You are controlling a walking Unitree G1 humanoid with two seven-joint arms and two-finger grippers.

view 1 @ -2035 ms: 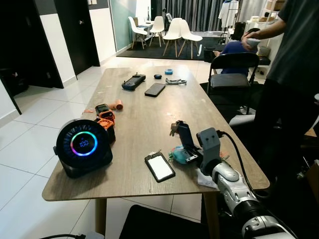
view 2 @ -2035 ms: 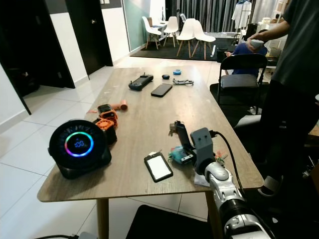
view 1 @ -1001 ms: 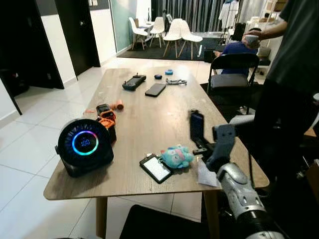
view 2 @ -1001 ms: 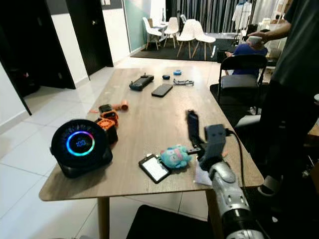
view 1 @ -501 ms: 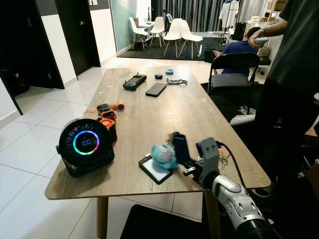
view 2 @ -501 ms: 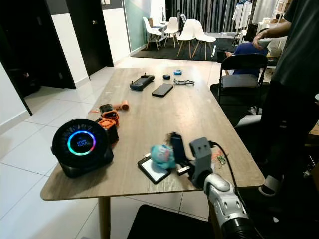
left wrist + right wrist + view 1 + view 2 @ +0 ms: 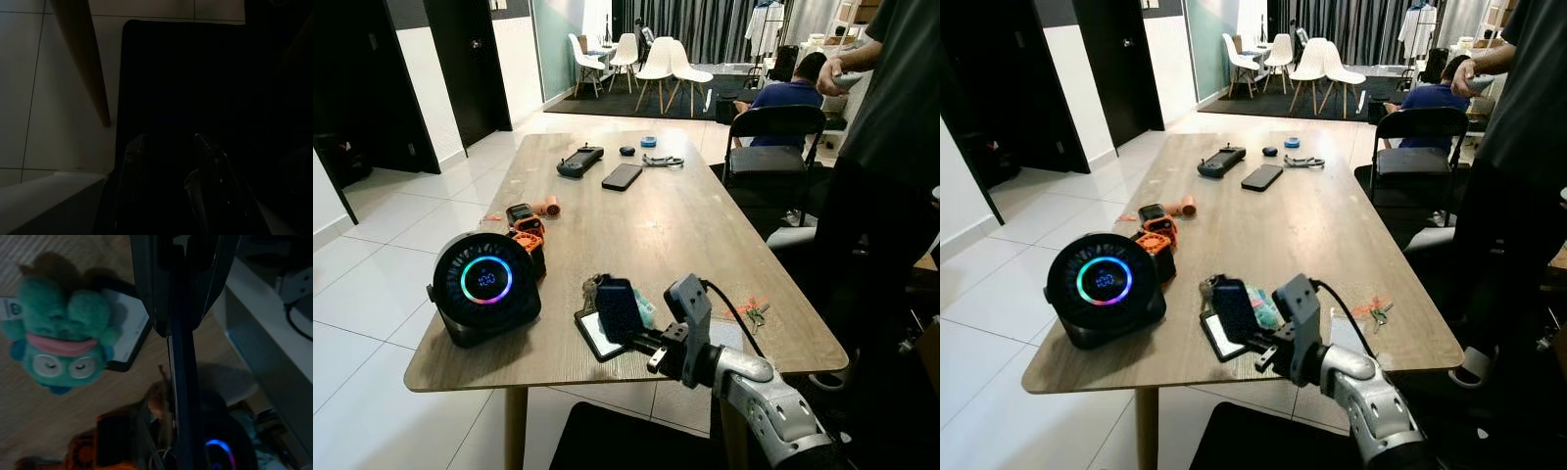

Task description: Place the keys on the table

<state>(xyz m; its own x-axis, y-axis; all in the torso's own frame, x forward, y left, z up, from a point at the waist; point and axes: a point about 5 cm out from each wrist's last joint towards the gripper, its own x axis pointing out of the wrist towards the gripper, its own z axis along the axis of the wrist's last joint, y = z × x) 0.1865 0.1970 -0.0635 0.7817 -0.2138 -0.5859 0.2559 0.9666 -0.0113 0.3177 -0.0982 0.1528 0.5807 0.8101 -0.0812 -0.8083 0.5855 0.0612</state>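
The desk (image 7: 636,211) runs away from me toward 12 o'clock. A person (image 7: 891,147) stands along its edge at 3 o'clock. At 9 o'clock near the front edge sits the round lit speaker (image 7: 485,286).

My right gripper (image 7: 615,308) is over the front part of the desk, fingers aimed roughly at 10 o'clock toward the speaker. In the right wrist view the two fingers lie pressed narrow together, and I judge them pinched on the key bunch. The card holder (image 7: 590,333) lies flat just below the fingers at about 7 o'clock. The teal plush (image 7: 63,333) lies on the desk beside them on the 3 o'clock side. The keys (image 7: 591,287) show at the fingertips, around 11 o'clock, low over the wood, but I cannot tell whether they touch it.

The fingers point nearly level, with the desk beneath them. The right arm is the one to use; I'd expect the move to be a short drop at 6 o'clock and then a release.

The left gripper (image 7: 168,161) hangs idle by a desk leg, fingers apart.

Half a second ago the right gripper and plush were further toward 3 o'clock. They have since moved across toward the speaker, and the card holder has come along.
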